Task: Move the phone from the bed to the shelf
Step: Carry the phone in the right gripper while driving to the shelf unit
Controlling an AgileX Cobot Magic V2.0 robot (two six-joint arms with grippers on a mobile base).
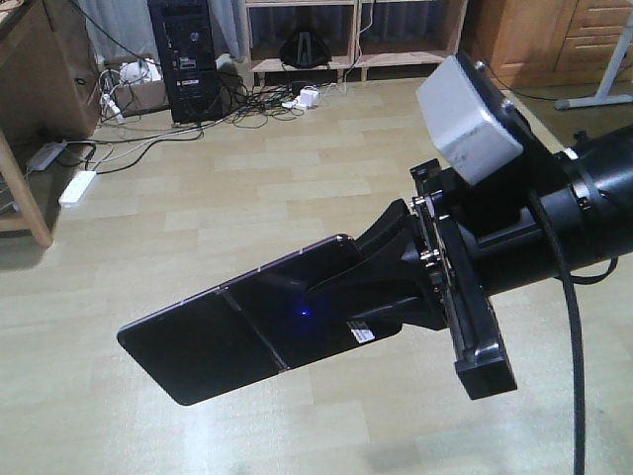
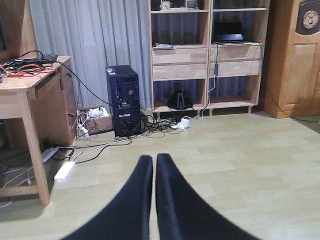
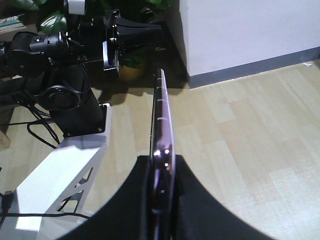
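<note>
My right gripper [image 1: 344, 287] is shut on the phone [image 1: 237, 327], a flat glossy black slab with a middle crease and a small white sticker by the fingers. It hangs tilted in the air above the floor, sticking out to the left. The right wrist view shows the phone [image 3: 161, 120] edge-on, clamped between the two black fingers of my right gripper [image 3: 162, 161]. My left gripper [image 2: 154, 160] is shut on nothing and faces the pale wooden shelf [image 2: 181, 62] across the room; the shelf's lower boards [image 1: 297, 65] show at the top of the front view. The bed is out of view.
A black computer tower [image 2: 124, 100] stands on the floor with tangled cables and a white power strip [image 2: 64, 171] beside it. A wooden desk [image 2: 25, 87] is at the left, a wooden cabinet [image 2: 295, 55] at the right. My white base [image 3: 60, 170] and a wall [image 3: 240, 30] flank the phone.
</note>
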